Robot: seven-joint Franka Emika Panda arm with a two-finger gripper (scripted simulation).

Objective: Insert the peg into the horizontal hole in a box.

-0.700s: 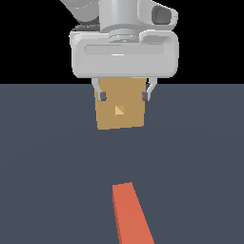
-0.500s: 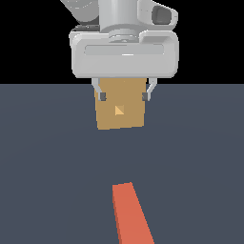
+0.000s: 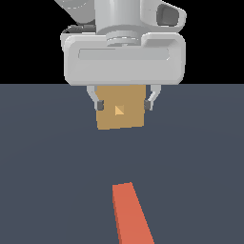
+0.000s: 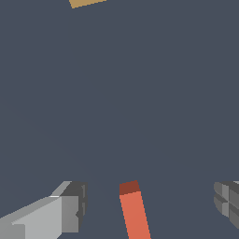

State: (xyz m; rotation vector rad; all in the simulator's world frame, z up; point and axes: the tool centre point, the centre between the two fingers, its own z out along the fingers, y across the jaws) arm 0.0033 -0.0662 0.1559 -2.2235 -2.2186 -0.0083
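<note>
The tool (image 4: 147, 205) is spread and empty; first move it toward the exterior camera and turn it to line up over the peg, then lower it so both fingers (image 4: 70, 207) straddle the peg (image 4: 134, 212) on the desk (image 4: 140, 93), then pinch.

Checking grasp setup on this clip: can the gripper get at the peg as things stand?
Probably yes. The gripper is open, its fingers apart on either side of the peg in the wrist view, nothing between them. The box sits well apart.

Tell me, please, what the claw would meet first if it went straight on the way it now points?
Probably the bare desk just beyond the peg, though its orange-red end lies between the open claw fingers in the wrist view. The box sits farther off; depth is unclear.
</note>
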